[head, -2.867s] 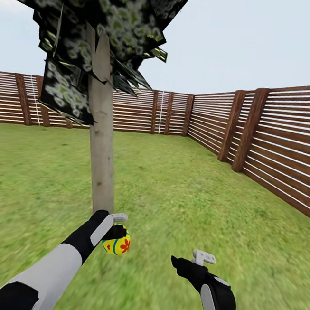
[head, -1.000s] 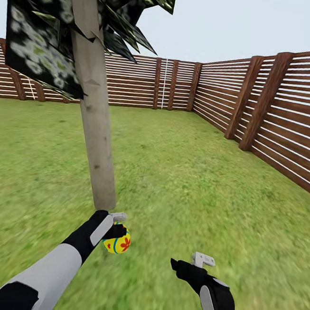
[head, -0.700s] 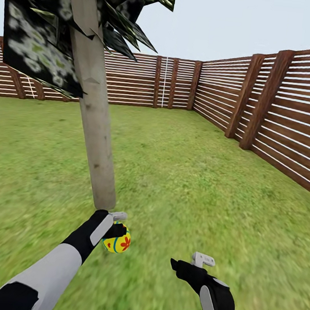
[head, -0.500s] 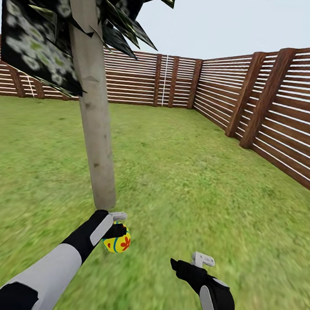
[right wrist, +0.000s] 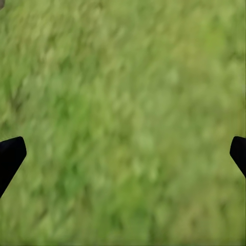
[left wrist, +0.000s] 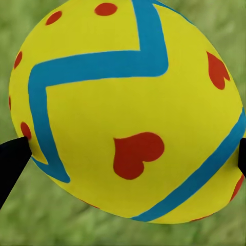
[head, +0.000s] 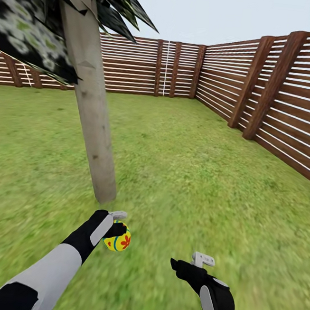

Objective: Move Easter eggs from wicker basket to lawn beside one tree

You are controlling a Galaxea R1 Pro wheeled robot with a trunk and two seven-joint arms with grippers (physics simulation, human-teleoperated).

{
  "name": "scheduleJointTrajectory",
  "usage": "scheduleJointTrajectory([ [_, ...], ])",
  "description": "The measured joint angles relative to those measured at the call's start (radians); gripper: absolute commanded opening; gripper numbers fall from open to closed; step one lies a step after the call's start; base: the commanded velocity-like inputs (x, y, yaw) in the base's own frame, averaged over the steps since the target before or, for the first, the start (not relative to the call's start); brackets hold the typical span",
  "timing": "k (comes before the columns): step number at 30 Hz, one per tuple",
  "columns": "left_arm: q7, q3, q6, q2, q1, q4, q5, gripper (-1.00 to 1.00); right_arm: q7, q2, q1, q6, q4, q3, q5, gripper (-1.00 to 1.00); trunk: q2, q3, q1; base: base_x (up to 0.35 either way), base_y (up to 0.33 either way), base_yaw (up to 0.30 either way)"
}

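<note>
Now left fingers [head: 117, 227] clamp Easter egg [head: 118, 241] near tree [head: 90, 115] base; right fingers [head: 200, 261] spread wide over lawn [head: 195, 178].

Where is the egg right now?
The Easter egg is held in the left claw, above the lawn, just short of the tree trunk's foot.

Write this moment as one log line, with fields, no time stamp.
left gripper: shut on Easter egg | right gripper: open, above lawn | tree: trunk base ahead
</note>
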Motion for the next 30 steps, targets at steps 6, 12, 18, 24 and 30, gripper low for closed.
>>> scheduleJointTrajectory([
  [6, -0.001, 0.0, -0.005, 0.0, 0.0, -0.008, 0.0, -1.0, 0.0, -0.001, 0.0, -0.001, -0.009, 0.002, 0.0, 1.0, -0.001, -0.023, 0.003, 0.0, 0.0, 0.0],
  [12, 0.0, -0.001, -0.005, 0.001, 0.0, -0.047, 0.0, -1.0, 0.046, -0.002, 0.036, -0.072, -0.151, -0.003, -0.004, 1.0, -0.003, -0.046, 0.005, 0.0, 0.0, 0.0],
  [18, -0.001, -0.001, -0.005, 0.001, 0.0, -0.05, 0.0, -1.0, 0.059, -0.002, 0.053, -0.085, -0.17, -0.004, -0.005, 1.0, -0.004, -0.07, 0.008, 0.0, 0.0, 0.0],
  [24, -0.001, -0.001, -0.005, 0.0, 0.0, -0.051, 0.0, -1.0, 0.06, -0.002, 0.054, -0.087, -0.17, -0.003, -0.005, 1.0, -0.006, -0.093, 0.011, 0.0, 0.0, 0.0],
  [30, -0.001, -0.002, -0.005, 0.001, 0.0, -0.051, 0.0, -1.0, 0.061, -0.002, 0.054, -0.087, -0.17, -0.003, -0.005, 1.0, -0.007, -0.116, 0.013, 0.0, 0.0, 0.0],
])
